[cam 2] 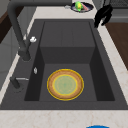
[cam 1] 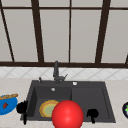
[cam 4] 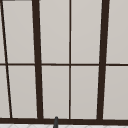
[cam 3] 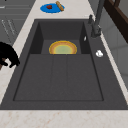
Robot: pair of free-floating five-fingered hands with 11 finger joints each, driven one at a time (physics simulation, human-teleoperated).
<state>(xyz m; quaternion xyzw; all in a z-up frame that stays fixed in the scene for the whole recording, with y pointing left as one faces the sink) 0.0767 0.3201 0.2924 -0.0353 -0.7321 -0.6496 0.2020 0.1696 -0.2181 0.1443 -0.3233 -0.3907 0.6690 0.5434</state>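
Observation:
My left hand [cam 1: 22, 108] hovers at the sink's front left corner, between the blue plate [cam 1: 7, 104] and the basin, fingers relaxed and holding nothing. Over the sink's front rim on the right hangs my right hand [cam 1: 92, 113], also relaxed and holding nothing. It appears in the left side view as the right hand [cam 2: 103, 14] with fingers drooping near a dark plate [cam 2: 82, 6], and at the right side view's left edge as the right hand [cam 3: 8, 53]. A yellow-rimmed plate [cam 1: 48, 108] lies flat in the left basin. A large red ball [cam 1: 67, 114] sits low at the front, between the hands.
The dark sink [cam 1: 105, 100] has a deep left basin and a shallow ribbed right part. A faucet [cam 1: 56, 72] stands behind it. The blue plate [cam 3: 52, 7] carries food on the left counter. The dark plate [cam 1: 125, 109] with food sits at the far right. A window spans the wall.

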